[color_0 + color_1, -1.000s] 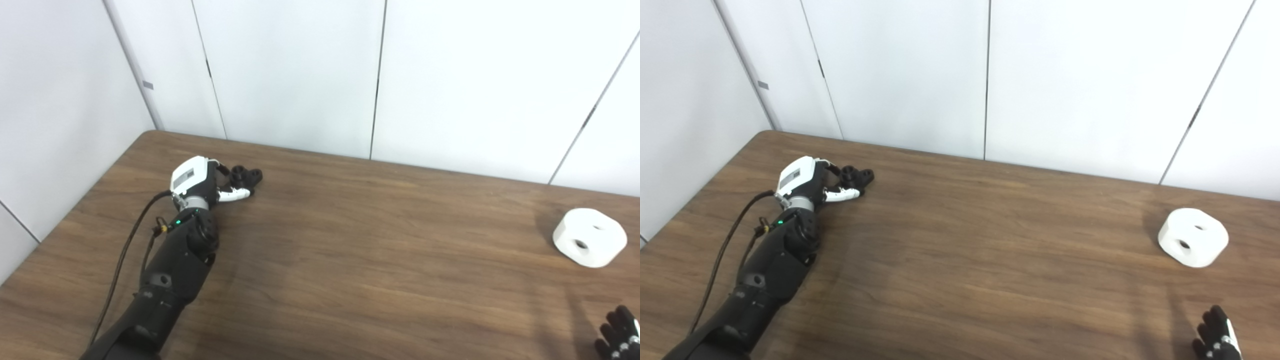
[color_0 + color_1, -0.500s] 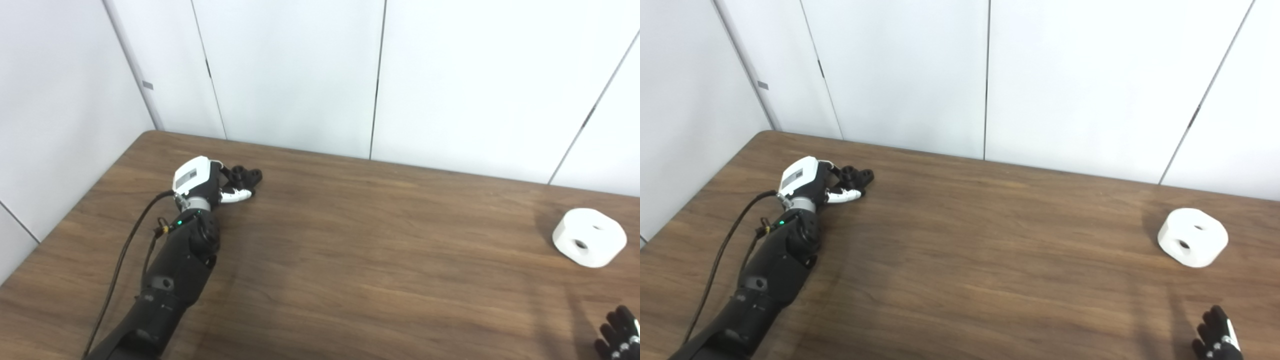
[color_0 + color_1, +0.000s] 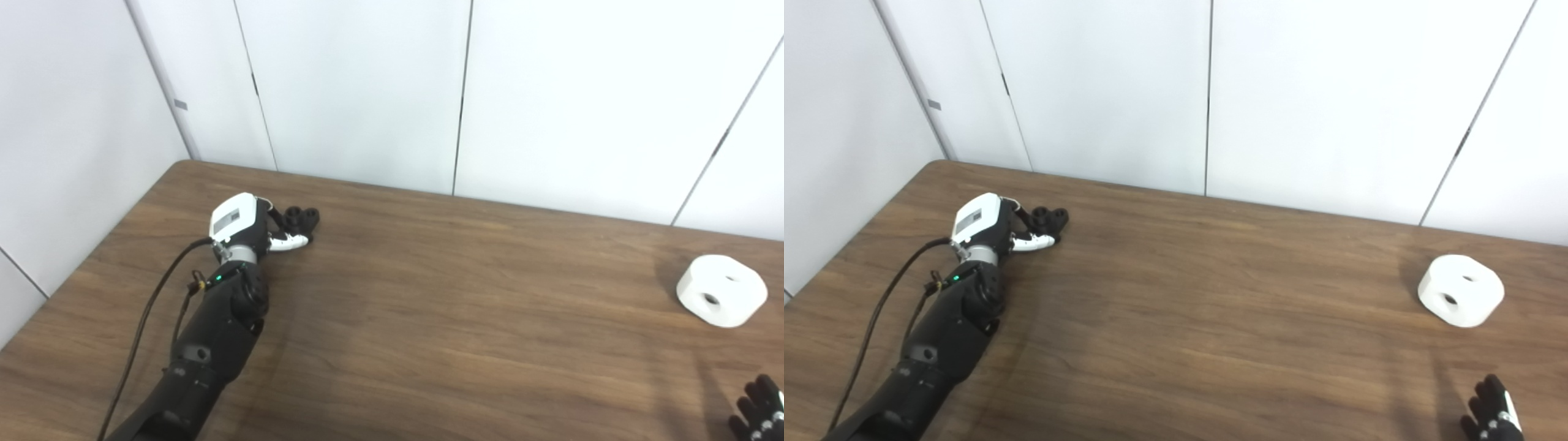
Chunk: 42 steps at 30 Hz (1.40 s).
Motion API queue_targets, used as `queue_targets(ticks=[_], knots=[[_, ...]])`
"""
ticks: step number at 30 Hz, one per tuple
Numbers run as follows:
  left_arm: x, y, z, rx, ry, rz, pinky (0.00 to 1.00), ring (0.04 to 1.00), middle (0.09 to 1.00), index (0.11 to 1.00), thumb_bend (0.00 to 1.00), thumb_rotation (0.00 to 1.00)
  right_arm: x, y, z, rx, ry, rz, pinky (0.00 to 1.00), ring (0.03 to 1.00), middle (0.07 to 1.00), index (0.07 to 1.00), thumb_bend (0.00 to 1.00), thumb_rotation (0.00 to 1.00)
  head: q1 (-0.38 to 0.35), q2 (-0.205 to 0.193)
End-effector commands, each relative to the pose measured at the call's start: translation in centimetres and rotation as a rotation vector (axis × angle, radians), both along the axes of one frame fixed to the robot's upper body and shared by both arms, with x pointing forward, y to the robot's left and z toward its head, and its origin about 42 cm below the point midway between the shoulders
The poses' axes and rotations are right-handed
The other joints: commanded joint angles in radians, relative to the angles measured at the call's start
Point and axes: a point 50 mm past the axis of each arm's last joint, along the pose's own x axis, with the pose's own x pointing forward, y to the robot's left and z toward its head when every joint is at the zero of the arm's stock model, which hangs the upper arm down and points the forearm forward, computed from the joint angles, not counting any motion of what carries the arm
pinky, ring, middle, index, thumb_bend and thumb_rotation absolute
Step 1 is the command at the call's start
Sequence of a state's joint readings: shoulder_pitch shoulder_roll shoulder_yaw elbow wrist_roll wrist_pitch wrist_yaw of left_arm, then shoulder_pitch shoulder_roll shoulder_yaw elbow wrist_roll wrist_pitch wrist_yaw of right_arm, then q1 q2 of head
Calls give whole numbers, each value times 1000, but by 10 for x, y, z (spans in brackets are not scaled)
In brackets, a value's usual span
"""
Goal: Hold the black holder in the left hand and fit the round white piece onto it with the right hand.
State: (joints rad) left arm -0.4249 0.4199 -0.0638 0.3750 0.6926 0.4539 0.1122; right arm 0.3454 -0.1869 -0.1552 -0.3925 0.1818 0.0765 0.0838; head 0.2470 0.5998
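The black holder (image 3: 302,217) lies on the brown table (image 3: 441,294) at the far left, near the back edge. My left hand (image 3: 248,223) is at its near left side, fingers and white thumb curled round it, with part of the holder hidden behind them. The round white piece (image 3: 721,290), with holes in its top and side, rests alone at the far right of the table. Only the dark fingertips of my right hand (image 3: 1491,410) show at the bottom right corner, apart and holding nothing, well short of the white piece.
White wall panels (image 3: 367,92) stand close behind the table's back edge and along its left side. A black cable (image 3: 144,318) runs beside my left forearm. Bare wood lies between the two objects.
My left hand is still at the holder, which has turned slightly and looks narrower. The left forearm shifted a little. The white piece and the right hand have not moved.
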Motion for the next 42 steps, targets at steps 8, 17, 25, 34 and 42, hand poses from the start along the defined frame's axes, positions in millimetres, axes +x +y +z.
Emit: queue_targets(ticks=[8,17,25,34,42], knots=[[1,7,9,1,-24,-13,853,866,785,484,521,46,2,-3,11,-18,-45,-7,1000,1000,998,997,568,1000,0,1],[-7,3,1,-71,-16,-28,768,827,760,485,520,45,5,0,10,-19,-47,-4,1000,1000,992,995,554,1000,-16,5],[-34,-28,0,-112,-17,-133,795,855,784,486,519,50,8,5,9,-6,-48,-4,1000,1000,980,986,544,1000,-38,6],[-73,-72,4,-123,-26,-317,831,883,801,488,516,59,10,10,9,-6,-28,-5,1000,1000,976,987,566,1000,-70,16],[-109,-115,12,-160,-27,-466,846,879,807,489,516,57,11,18,11,-7,-41,-19,1000,1000,955,965,526,1000,-120,35]])
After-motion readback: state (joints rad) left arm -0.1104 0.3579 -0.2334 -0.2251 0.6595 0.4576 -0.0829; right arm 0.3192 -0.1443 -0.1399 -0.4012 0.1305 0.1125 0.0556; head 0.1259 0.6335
